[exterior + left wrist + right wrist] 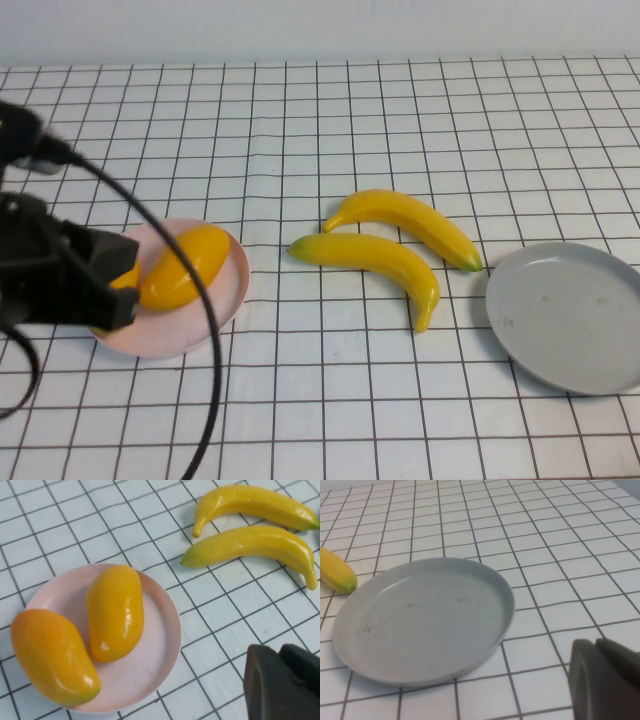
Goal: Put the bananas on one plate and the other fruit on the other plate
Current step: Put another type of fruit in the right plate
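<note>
The left end effector (105, 290) hovers over the pink plate (215, 300) at frame left, its opening hidden; both mangoes (115, 610) lie there. The right end effector (602, 680), fully shut, sits by the empty grey plate (565, 315). The bananas (385, 260) lie centre on the gridded tabletop (350, 100), long axes running left-right, tips nearly reaching the grey plate.

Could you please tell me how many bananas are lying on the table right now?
2. The rear banana and the front banana lie side by side on the gridded cloth, between the pink plate and the grey plate. None looks hidden.
</note>
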You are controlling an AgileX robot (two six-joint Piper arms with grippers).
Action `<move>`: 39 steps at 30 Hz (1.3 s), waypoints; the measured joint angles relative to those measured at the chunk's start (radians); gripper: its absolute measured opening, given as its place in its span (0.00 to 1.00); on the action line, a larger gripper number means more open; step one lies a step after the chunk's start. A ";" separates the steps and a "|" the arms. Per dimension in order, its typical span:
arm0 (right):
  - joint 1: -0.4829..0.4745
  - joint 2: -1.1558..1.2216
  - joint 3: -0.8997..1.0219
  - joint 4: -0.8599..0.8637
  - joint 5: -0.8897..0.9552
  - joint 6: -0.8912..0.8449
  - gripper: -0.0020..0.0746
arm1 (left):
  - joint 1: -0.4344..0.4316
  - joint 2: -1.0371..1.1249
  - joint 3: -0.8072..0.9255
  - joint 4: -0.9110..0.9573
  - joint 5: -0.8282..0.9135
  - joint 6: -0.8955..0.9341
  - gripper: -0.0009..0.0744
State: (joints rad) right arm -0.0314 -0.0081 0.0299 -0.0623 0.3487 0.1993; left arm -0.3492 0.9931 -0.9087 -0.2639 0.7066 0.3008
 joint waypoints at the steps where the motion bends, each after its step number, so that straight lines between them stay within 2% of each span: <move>1: 0.000 0.000 0.000 0.000 0.000 0.000 0.01 | 0.000 -0.060 0.036 0.014 -0.008 -0.033 0.04; 8: 0.000 0.000 0.000 0.000 0.000 0.000 0.01 | 0.000 -0.418 0.279 0.055 -0.150 -0.085 0.01; 13: 0.000 0.000 0.000 0.000 0.000 0.000 0.01 | 0.000 -0.644 0.472 0.077 -0.315 -0.089 0.01; 23: 0.000 0.000 0.000 0.000 0.000 0.000 0.00 | 0.032 -0.865 0.816 0.109 -0.716 -0.108 0.01; 26: 0.000 0.000 0.000 0.000 0.000 0.000 0.00 | 0.084 -0.894 0.869 0.136 -0.726 -0.165 0.01; 31: 0.000 0.000 0.000 0.000 0.000 0.000 0.00 | 0.198 -0.948 0.905 0.239 -0.620 -0.301 0.01; 35: 0.000 0.000 0.000 0.000 0.000 0.000 0.00 | 0.273 -0.997 0.924 0.275 -0.526 -0.327 0.01; 39: 0.000 0.000 0.002 0.000 0.000 0.000 0.00 | 0.308 -1.001 0.933 0.289 -0.439 -0.333 0.01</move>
State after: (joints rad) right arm -0.0314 -0.0081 0.0317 -0.0623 0.3487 0.1993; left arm -0.0414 -0.0084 0.0244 0.0253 0.2678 -0.0325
